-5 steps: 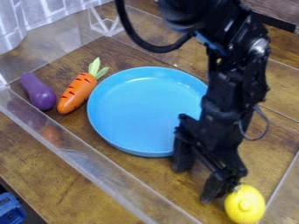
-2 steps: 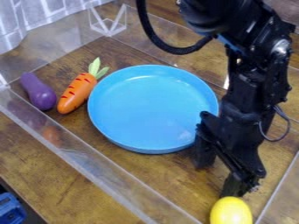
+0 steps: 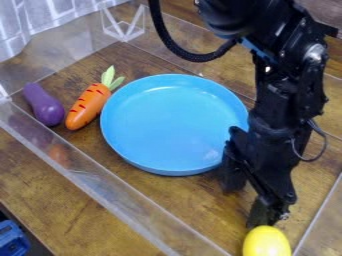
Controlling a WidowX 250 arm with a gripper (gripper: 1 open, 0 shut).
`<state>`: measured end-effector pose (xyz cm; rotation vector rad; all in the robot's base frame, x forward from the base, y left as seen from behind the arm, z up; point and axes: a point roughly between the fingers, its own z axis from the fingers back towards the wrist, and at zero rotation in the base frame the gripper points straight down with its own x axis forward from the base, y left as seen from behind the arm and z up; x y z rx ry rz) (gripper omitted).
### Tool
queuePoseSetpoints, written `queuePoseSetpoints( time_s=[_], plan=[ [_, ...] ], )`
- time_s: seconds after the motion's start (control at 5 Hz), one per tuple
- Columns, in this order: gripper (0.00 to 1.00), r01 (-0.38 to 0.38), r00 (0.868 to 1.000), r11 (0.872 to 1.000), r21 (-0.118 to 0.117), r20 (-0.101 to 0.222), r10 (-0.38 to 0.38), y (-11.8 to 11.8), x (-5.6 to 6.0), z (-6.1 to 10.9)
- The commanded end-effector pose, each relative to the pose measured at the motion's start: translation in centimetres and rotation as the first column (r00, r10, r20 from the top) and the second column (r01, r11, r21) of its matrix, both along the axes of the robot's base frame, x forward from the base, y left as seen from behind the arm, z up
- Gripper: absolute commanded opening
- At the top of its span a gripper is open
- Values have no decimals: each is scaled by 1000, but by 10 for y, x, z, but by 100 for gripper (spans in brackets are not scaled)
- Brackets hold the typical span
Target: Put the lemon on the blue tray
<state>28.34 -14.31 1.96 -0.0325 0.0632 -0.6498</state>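
Note:
The lemon [image 3: 266, 242], small, glossy and yellow, lies on the wooden table at the bottom right edge of the view. My black gripper [image 3: 258, 196] hangs just above and behind it, jaws open, nothing between them. One fingertip [image 3: 274, 211] stands close over the lemon; whether they touch I cannot tell. The blue tray [image 3: 174, 122], a large round dish with a low rim, sits in the middle of the table, left of the gripper, and its right rim passes behind the arm.
An orange carrot [image 3: 88, 105] with green leaves lies left of the tray, and a purple eggplant [image 3: 42, 103] lies further left. Clear plastic walls [image 3: 80, 165] fence the table on the left and front. A clear box [image 3: 124, 20] stands at the back.
The arm has shifted right and back. The lemon now lies a little lower and left in view, in front of the fingertips, instead of beside them.

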Motion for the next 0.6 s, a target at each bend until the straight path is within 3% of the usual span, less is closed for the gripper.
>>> queuePoseSetpoints(
  time_s=[0.0,0.4],
  plan=[
    [100,-29,1000,999,-21,7,29,-6,4,8],
    [100,-48,999,998,-39,3,48,-14,8,8]
  ],
)
